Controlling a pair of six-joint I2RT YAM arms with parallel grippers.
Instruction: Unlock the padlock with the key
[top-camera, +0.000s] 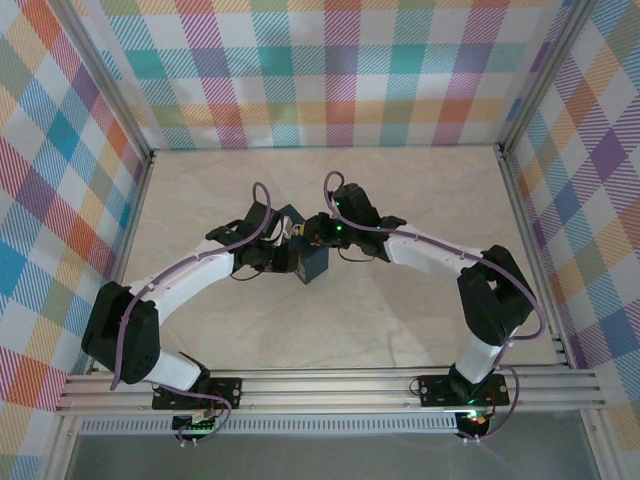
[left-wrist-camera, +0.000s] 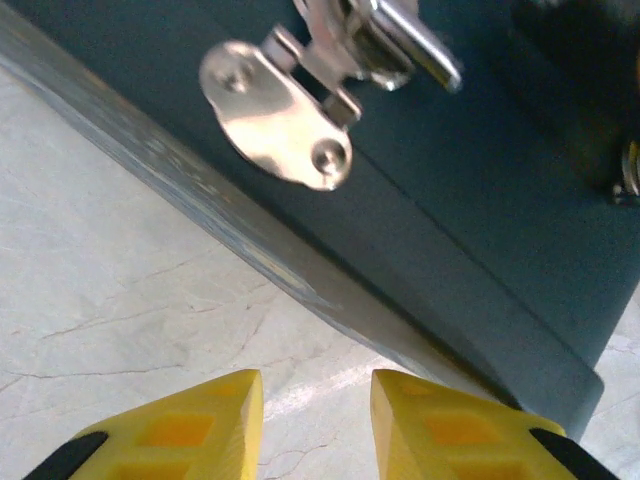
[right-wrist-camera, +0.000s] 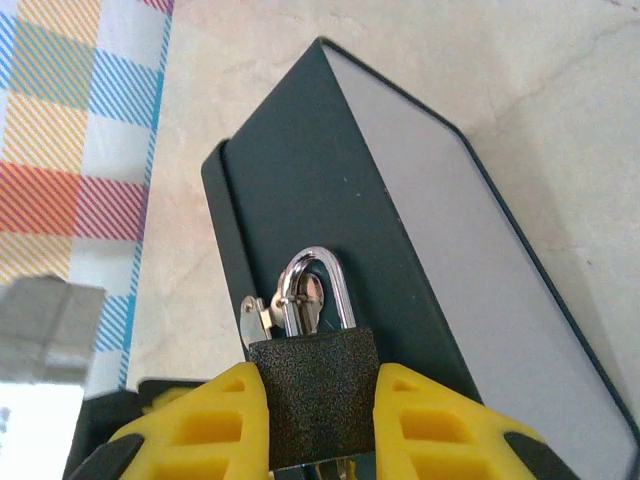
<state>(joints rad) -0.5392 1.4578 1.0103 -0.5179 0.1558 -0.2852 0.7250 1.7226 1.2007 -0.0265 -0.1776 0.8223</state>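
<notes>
a dark blue box (top-camera: 312, 262) stands on the pale marbled table (top-camera: 420, 330), and everything else is placed from it. the box is closed, its lid down and the seam running straight under a shiny hasp plate (left-wrist-camera: 275, 125) on its front face, so whatever it holds is hidden. the padlock (right-wrist-camera: 315, 400) hangs on that same front face. its black, grainy body sits below the latch and its thin silver shackle (right-wrist-camera: 318, 265) is looped through the staple, both legs down in the body as far as the right wrist view shows. the right gripper (right-wrist-camera: 320, 385) comes at the box from the box's right and clamps the padlock body, one yellow finger (right-wrist-camera: 235, 415) pressed to each side of it. a sliver of metal shows just under the padlock body, too small to name. the left gripper (left-wrist-camera: 316, 385) hovers at the box's left, close to the hasp face and above the bare table beside the box's lower edge. its yellow fingers (left-wrist-camera: 215, 415) are parted with nothing between them, and they touch neither the box nor the hasp.
</notes>
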